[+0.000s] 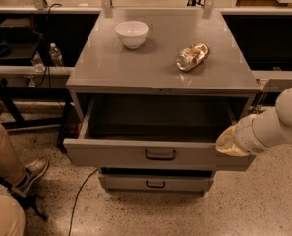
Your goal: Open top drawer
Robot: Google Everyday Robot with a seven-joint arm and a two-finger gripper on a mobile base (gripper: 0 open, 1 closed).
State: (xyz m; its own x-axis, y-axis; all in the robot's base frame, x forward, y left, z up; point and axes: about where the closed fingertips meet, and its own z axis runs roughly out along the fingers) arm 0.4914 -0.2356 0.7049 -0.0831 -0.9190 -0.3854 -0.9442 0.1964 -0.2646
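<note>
The top drawer [116, 154] of the grey metal cabinet is pulled well out, and its dark inside shows. Its small dark pull handle [160, 155] sits in the middle of the front panel. My gripper [229, 144], on a white arm with a cream-coloured end, is at the right end of the drawer's front panel, against its upper edge. The arm comes in from the right edge of the view.
A white bowl [131, 33] and a shiny can [192, 56] lie on the cabinet top [135, 68]. A lower drawer [156, 183] shows shut beneath. A person's legs and shoe [32, 171] are at the left, and a cable [81, 195] runs across the floor.
</note>
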